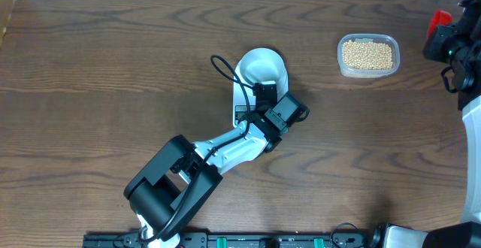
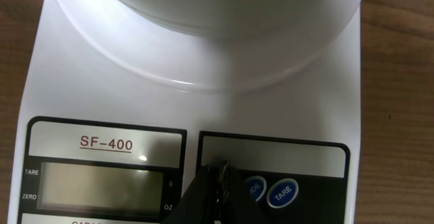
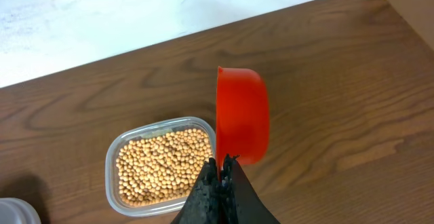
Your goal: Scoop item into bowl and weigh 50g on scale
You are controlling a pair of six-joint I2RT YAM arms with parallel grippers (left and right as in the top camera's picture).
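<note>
The white bowl stands on the white scale; no beans show in it. In the left wrist view the bowl sits above the scale's panel, its LCD blank, with two blue buttons. My left gripper is shut and empty, its tips over the panel just left of the buttons. The tan beans fill a clear tub. My right gripper is shut on a red scoop, held on edge to the right of the tub, above the table.
The wooden table's far edge meets a white surface. The right arm's body is at the far right edge of the overhead view. The left arm stretches from the front edge toward the scale.
</note>
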